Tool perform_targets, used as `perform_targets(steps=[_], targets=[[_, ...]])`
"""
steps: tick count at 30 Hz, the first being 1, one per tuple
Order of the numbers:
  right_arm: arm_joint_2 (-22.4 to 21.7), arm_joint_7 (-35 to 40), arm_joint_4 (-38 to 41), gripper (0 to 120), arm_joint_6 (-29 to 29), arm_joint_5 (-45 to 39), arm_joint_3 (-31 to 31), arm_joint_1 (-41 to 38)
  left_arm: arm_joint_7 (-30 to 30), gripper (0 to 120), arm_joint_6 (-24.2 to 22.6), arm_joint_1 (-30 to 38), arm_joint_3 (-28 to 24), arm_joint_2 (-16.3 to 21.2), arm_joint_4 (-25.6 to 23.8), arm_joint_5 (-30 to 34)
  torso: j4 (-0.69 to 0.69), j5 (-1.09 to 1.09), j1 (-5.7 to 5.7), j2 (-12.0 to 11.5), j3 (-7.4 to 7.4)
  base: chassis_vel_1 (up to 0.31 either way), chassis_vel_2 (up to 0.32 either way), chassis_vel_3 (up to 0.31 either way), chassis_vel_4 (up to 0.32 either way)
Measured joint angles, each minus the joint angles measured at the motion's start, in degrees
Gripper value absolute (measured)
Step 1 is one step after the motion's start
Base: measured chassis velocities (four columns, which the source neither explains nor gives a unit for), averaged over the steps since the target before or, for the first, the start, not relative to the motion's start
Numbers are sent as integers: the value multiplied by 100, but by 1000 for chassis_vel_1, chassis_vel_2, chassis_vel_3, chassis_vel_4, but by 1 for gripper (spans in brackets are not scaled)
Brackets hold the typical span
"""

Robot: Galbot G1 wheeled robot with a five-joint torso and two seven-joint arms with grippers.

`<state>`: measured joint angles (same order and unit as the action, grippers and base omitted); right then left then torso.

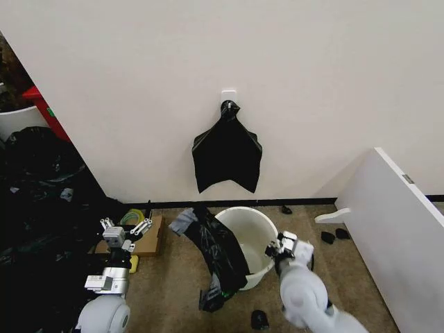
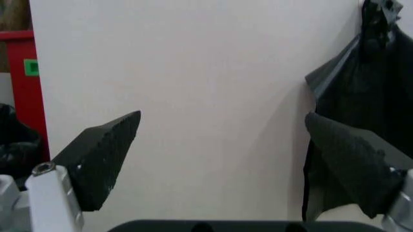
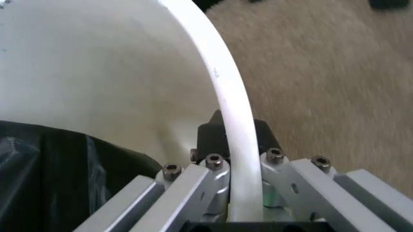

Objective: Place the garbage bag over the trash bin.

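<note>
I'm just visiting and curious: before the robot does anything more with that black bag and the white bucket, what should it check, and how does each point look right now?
1. Right gripper clamped on the rim of the trash bin: ok.
2. Trash bin upright on the floor: ok.
3. Garbage bag spread around the whole rim: not ok, it drapes over one side only.
4. Left gripper open and free, facing the wall: ok.
5. Bag free of tears: cannot tell.
</note>
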<state>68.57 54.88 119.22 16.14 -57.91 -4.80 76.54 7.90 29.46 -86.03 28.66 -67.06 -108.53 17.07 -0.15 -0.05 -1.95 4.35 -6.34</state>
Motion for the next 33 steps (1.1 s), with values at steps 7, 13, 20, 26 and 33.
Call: perform_targets(steps=[7, 13, 20, 26, 33], targets=[[553, 171, 47, 0, -295, 479, -55, 417, 33, 100, 76, -130, 131, -2, -171, 4, 0, 2, 0, 0, 0, 0, 0, 0, 0], [854, 393, -79, 0, -301, 1096, 27, 511, 106, 100, 66, -170, 161, -42, -261, 3, 1, 0, 0, 0, 0, 0, 0, 0, 0], [1018, 518, 129, 26, -418, 1579, 119, 761, 154, 100, -10, -223, 198, -85, -389, 0, 1, 0, 0, 0, 0, 0, 0, 0, 0], [928, 343, 488, 49, -718, 2362, 268, 1077, 195, 100, -29, -207, 204, -89, -337, -20, 0, 1, 0, 0, 0, 0, 0, 0, 0], [373, -1109, 798, 74, -1628, 4373, 920, 1262, 268, 100, -115, -123, 156, -133, -148, -74, -1, 1, 0, 0, 0, 0, 0, 0, 0]])
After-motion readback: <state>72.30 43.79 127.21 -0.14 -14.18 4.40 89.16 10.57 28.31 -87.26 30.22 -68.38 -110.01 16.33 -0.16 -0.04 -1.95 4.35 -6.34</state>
